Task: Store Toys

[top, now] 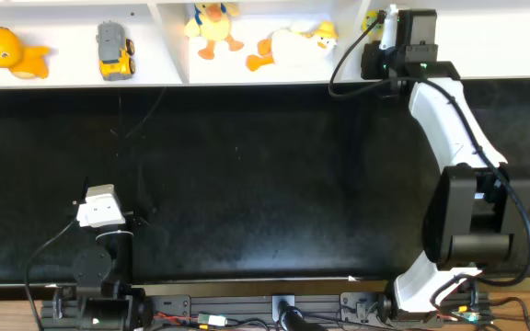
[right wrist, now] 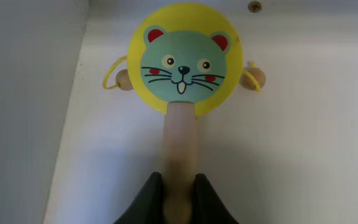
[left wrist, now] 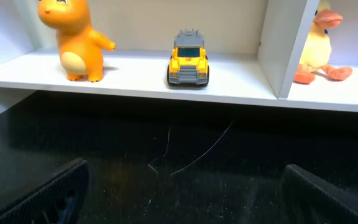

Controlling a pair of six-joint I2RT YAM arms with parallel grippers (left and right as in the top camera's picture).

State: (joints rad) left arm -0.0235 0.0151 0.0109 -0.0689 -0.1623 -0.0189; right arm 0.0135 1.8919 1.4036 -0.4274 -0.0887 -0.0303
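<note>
— While your right claw (right wrist: 179,190) is up at the shelf (left wrist: 135,87), what is it holding?

— I have it pinched on the wooden handle (right wrist: 180,137) of the rattle drum (right wrist: 182,59), its two sides pressed against the stick near its end. The drum, yellow-rimmed with a teal cat face and a bead on a cord at each side, is inside the shelf's rightmost compartment, over the white floor and close to a side wall. Whether it rests on that floor I cannot tell.

— And your left claw (left wrist: 185,196)?

— Spread wide and holding nothing, well above the black worktop (top: 265,175) near my left base, facing the shelf. Ahead of it the orange figure (left wrist: 76,37) and the yellow truck (left wrist: 188,59) stand upright in one compartment, well apart. Past the divider sits a duck plush (left wrist: 319,40), with a white duck plush (top: 293,46) lying beside it.
</note>
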